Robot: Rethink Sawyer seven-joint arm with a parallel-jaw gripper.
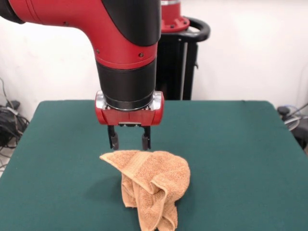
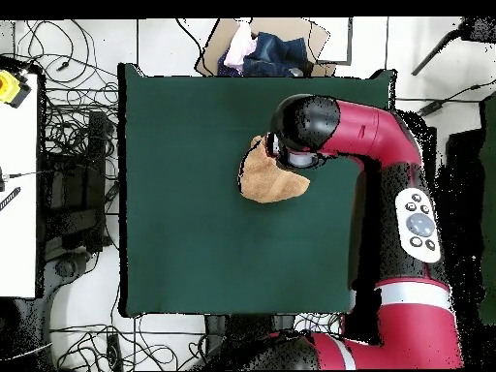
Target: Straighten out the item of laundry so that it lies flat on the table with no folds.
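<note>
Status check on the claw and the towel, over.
Claw open, just above towel. Hand towel bunched in folds on green table, not flat. Nothing in the way.

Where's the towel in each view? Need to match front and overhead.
Front view: the towel lies crumpled at bottom center, just below the open gripper.
Overhead view: the towel shows right of center in the upper half, partly hidden under the arm's black wrist.
Shared landmark: the green table.
</note>
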